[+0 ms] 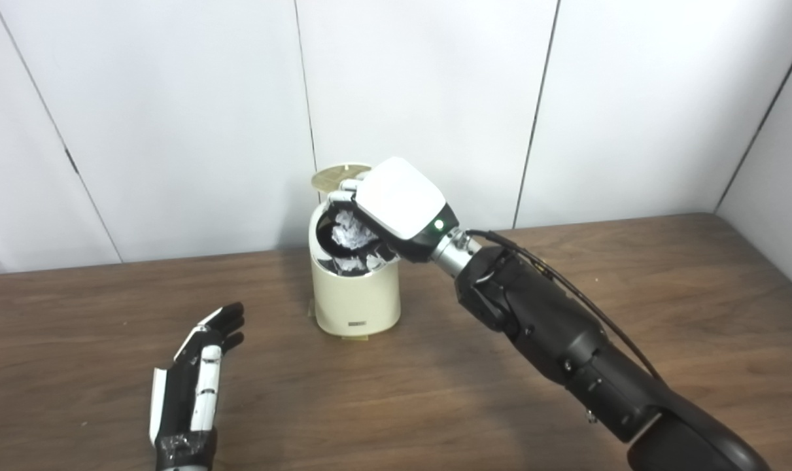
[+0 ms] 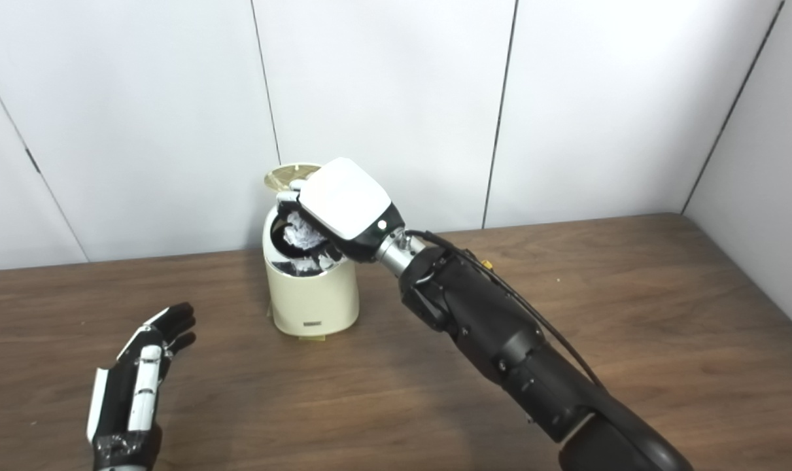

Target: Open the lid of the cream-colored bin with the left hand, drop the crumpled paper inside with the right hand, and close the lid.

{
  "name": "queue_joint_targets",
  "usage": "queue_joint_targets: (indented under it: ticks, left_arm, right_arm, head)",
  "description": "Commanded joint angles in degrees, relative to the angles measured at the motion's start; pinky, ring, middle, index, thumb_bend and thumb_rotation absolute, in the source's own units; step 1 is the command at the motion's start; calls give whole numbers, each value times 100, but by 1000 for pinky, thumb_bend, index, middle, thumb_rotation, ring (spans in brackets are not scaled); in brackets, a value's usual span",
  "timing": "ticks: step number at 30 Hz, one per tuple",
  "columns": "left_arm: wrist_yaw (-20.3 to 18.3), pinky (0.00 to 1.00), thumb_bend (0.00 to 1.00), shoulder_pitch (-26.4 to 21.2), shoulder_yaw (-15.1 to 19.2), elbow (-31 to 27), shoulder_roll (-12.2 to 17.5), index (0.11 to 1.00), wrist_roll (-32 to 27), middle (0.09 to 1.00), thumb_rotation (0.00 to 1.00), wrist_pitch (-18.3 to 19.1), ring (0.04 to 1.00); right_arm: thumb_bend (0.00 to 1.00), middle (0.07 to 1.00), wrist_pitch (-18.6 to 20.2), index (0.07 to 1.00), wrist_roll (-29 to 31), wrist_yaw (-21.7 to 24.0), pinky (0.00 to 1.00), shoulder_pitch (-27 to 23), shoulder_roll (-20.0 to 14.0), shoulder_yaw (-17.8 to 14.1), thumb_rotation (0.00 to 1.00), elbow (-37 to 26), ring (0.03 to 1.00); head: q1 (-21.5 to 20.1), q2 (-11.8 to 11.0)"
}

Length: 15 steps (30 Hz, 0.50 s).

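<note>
Cream-colored round plastic bin [image 1: 355, 297]: pale cream wall, dark inside, small dark label low at front. Round flip lid [image 1: 335, 175]: pale golden yellow, fine ring pattern. Crumpled paper ball [image 1: 350, 230]: white with grey shadows in folds. Right robot hand [image 1: 401, 203]: white glossy back, black sides, small green light; arm black with silver wrist. Left robot hand [image 1: 196, 379]: black with white panels. Wooden table top [image 1: 631, 275]: dark brown, wood grain streaks. Wall panels [image 1: 173, 98]: white, thin dark seams.

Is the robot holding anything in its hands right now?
The right hand holds the crumpled paper over the open bin, fingers wrapped around it. The left hand is open, holding nothing.
</note>
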Motion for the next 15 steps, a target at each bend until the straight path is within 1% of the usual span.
queue_joint_targets:
  ticks: [1, 4, 5, 9, 15]
  left_arm:
    - [4, 817, 330, -94, -33, 44, -30, 795, 17, 823, 838, -177, 834]
    - [12, 813, 331, -92, -33, 44, -27, 794, 36, 822, 840, -171, 831]
    - [15, 810, 337, -93, -33, 46, -25, 792, 46, 820, 839, -182, 830]
    - [-1, 808, 346, -96, -36, 60, -11, 794, 38, 821, 841, -205, 832]
    - [-17, 814, 356, -100, -38, 82, 5, 799, 26, 825, 845, -213, 837]
  right_arm:
    - [1000, 623, 140, 595, -30, -41, 419, -219, -80, -46, 30, -116, 531]
    - [1000, 639, 180, 602, -77, -8, 431, -210, -78, -42, 37, -151, 559]
    - [1000, 652, 191, 613, -99, 11, 453, -207, -81, -37, 42, -166, 587]
    - [999, 664, 202, 625, -115, 98, 485, -190, -91, -37, 47, -217, 625]
    - [1000, 661, 216, 625, -152, 71, 495, -173, -103, -32, 54, -259, 632]
  head:
    - [-8, 7]
    - [-9, 3]
    - [-8, 2]
    - [-11, 3]
    - [-20, 0]
